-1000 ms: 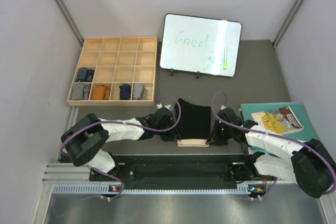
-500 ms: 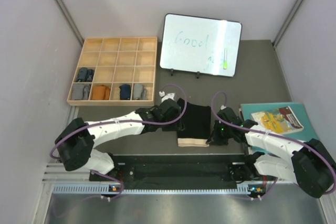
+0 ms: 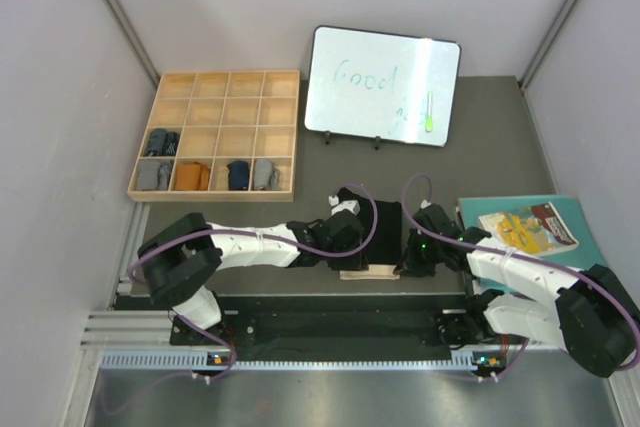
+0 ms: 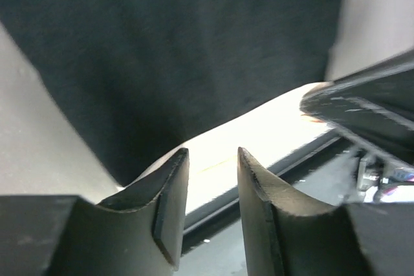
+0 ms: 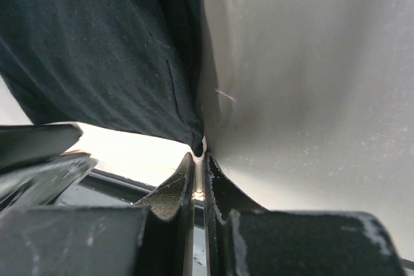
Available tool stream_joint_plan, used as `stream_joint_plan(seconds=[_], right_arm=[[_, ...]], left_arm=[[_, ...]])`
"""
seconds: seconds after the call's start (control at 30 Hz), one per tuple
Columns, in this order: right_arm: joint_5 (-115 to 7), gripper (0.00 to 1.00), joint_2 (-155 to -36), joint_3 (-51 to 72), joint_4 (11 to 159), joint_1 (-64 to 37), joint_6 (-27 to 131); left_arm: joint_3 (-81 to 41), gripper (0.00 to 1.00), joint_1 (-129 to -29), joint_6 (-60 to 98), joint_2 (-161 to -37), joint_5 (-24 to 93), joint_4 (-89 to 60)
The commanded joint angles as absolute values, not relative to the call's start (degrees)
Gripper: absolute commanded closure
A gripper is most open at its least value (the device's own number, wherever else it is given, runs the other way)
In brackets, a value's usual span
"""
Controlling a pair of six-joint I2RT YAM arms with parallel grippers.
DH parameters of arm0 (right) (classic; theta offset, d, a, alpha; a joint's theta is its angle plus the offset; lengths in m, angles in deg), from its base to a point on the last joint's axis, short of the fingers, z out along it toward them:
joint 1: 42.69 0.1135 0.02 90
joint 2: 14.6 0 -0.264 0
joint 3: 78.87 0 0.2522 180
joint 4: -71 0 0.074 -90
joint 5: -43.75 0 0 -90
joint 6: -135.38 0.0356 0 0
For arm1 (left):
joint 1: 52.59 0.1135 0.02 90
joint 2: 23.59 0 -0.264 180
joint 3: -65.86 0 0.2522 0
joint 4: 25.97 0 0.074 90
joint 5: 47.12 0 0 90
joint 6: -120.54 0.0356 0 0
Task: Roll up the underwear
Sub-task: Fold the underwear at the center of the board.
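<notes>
Even, bright overhead light filled the top view, with glare washing part of the whiteboard (image 3: 385, 87). In the wrist views the left hand (image 4: 211, 159) sat blurred near the lens, the waistband (image 4: 259, 137) overexposed, the black cloth (image 4: 162, 43) nearly featureless.

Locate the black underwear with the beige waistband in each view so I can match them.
Top external: black underwear lies just below the picture's centre.
Left wrist: black underwear fills the upper frame.
Right wrist: black underwear fills the upper left, one corner pinched by the right end effector.
Shared landmark: its beige waistband, the pale strip in all three views.
</notes>
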State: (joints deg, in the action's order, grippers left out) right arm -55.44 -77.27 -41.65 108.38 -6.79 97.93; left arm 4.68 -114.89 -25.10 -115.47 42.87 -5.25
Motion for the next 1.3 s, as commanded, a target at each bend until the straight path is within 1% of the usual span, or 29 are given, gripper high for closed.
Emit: stream_joint_plan(seconds=[0.0, 0.07, 0.1, 0.37, 0.67, 0.8, 1.0, 1.17, 1.27], right_arm=[[-49.4, 1.00, -76.9, -39.0, 113.0, -6.0, 96.3], [-48.7, 1.00, -76.8, -37.3, 114.4, -5.4, 96.1], [-48.6, 1.00, -76.9, -36.7, 114.6, -5.3, 95.9], [-47.0, 1.00, -77.5, -30.0, 117.1, -1.2, 96.9], [-44.8, 1.00, -86.2, -22.2, 117.0, 7.8, 99.0], [-45.7, 1.00, -88.9, -22.2, 112.7, 9.5, 100.3], [-51.0, 1.00, -92.6, -23.7, 105.5, 10.5, 101.6], [-49.9, 1.00, -97.4, -25.1, 104.4, 10.5, 102.2], [-48.9, 1.00, -98.9, -25.7, 104.3, 10.5, 102.7]], left_arm=[[6.0, 0.60, -115.2, -26.4, -117.1, 42.4, -6.9], [6.6, 0.61, -115.2, -26.2, -117.5, 42.4, -5.9], [6.9, 0.61, -115.2, -26.2, -118.1, 44.1, -5.7], [8.3, 0.61, -115.2, -26.0, -118.6, 43.2, -6.0], [8.7, 0.61, -115.1, -25.1, -118.7, 43.2, -6.8], [8.8, 0.61, -115.2, -24.7, -119.1, 43.2, -6.8], [9.7, 0.62, -115.1, -24.8, -119.4, 41.4, -9.4], [9.7, 0.61, -115.2, -23.9, -116.3, 42.4, -9.0], [9.3, 0.57, -115.2, -23.6, -112.8, 44.6, -6.6]])
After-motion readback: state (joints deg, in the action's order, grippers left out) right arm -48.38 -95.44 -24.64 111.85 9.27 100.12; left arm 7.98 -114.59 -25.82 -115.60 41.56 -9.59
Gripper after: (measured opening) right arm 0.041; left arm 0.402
